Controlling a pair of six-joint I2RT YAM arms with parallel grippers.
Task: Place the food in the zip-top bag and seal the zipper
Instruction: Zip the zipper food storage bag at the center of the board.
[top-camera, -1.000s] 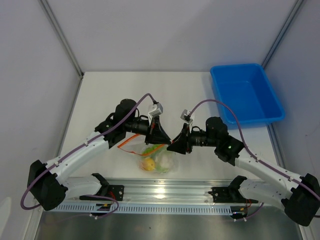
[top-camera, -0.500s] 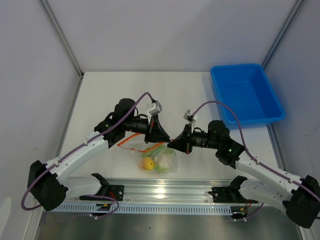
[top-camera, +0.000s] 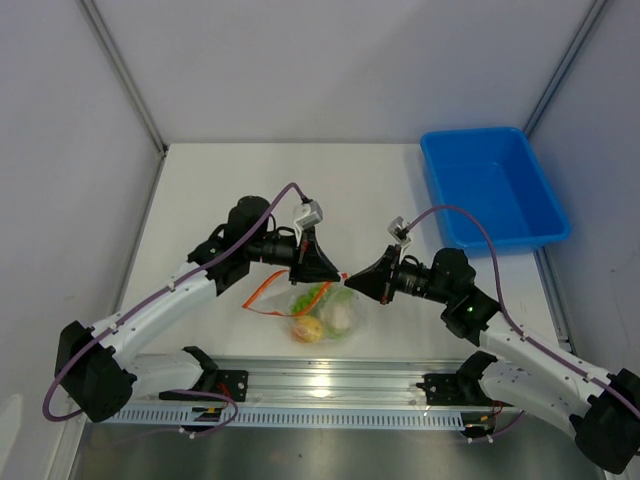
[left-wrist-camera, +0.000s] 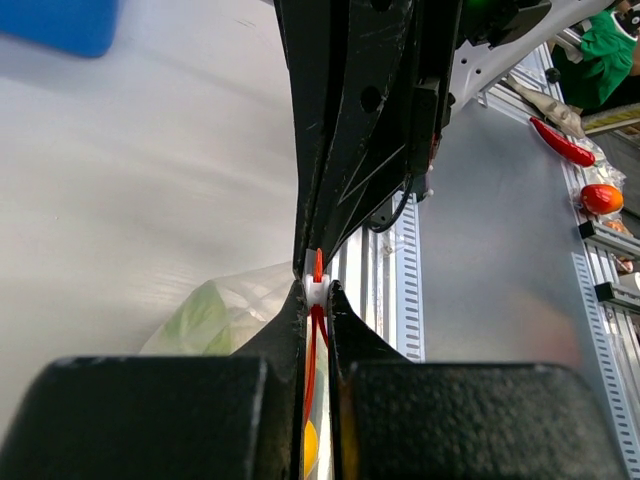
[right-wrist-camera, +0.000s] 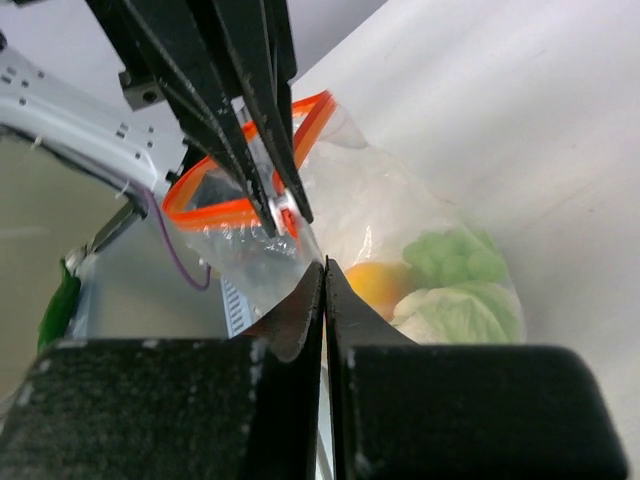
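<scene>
Sealing bag (top-camera: 325, 312), food (top-camera: 308, 328) inside. Clamped on zipper (top-camera: 268, 287) with left fingers (top-camera: 335, 274), pinched shut on bag edge with right fingers (top-camera: 352, 283). Anchor right firmly, drag left straight along strip, no twisting.

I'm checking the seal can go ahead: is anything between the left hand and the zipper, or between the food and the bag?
Nothing visible does. The left hand is clamped on the zipper, the right hand pinches the clear edge of the bag beside it, and the food lies inside the bag.
</scene>
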